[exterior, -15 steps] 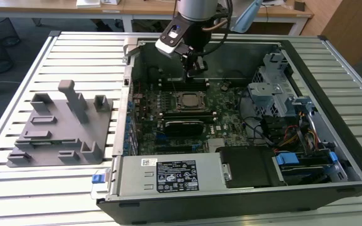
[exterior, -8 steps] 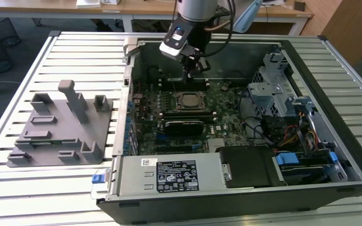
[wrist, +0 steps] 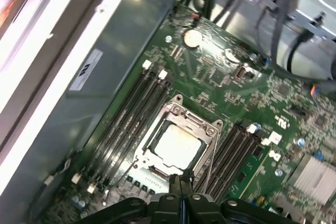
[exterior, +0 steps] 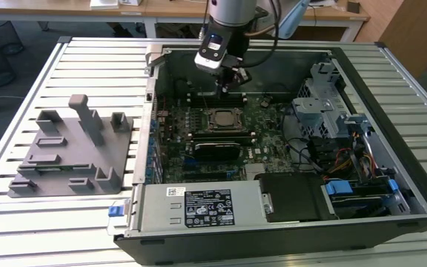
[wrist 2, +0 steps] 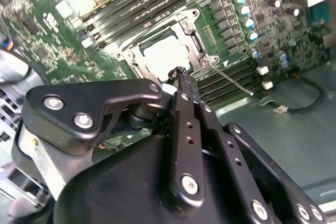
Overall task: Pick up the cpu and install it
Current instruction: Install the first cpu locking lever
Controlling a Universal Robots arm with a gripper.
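Note:
The cpu (exterior: 223, 118), a silvery square chip, lies flat inside the metal-framed socket (exterior: 209, 125) on the green motherboard in the open computer case. It also shows in both wrist views (wrist 2: 167, 55) (wrist: 177, 145). My gripper (exterior: 228, 84) hangs above the board just beyond the socket's far edge, a little above the memory slots. Its two thin black fingertips are pressed together with nothing between them in both wrist views (wrist 2: 178, 72) (wrist: 181, 181). The socket frame's edge sits just under the tips.
A grey plastic holder block (exterior: 73, 150) with upright posts stands on the slatted table at the exterior view's left. Drive cages and cables (exterior: 332, 122) crowd the case's right side. A power supply box (exterior: 198, 208) fills the near end.

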